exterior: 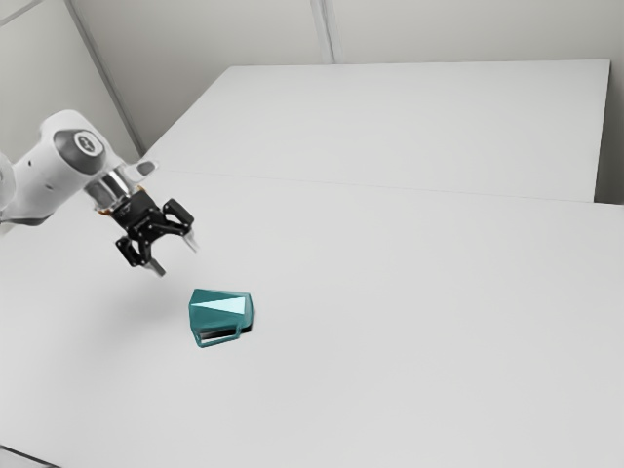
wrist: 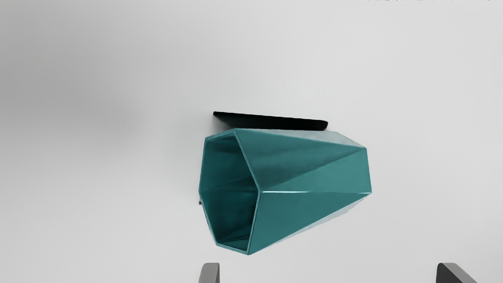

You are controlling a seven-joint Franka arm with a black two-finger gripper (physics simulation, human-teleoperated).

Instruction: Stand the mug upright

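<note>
Mug [exterior: 218,310]: tipped, mouth [wrist: 230,192] toward exterior view's nine o'clock
Gripper [exterior: 175,255]: released
Walls [wrist: 310,173]: to be clasped squarely, mouth then raised

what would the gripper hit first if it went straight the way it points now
Probably the mug on its side, though depth is unclear; it might miss and meet the table.

A broad, plain white tabletop [exterior: 419,370] spreads across the exterior view, with a thin seam [exterior: 390,186] dividing it from another flat white surface [exterior: 419,117] beyond. Behind stands a pale grey wall [exterior: 478,29] with a narrow upright strip [exterior: 326,29]. Another pale wall [exterior: 39,68] rises at the exterior view's left. The light is soft, with blurred grey shading on the tabletop.
</note>
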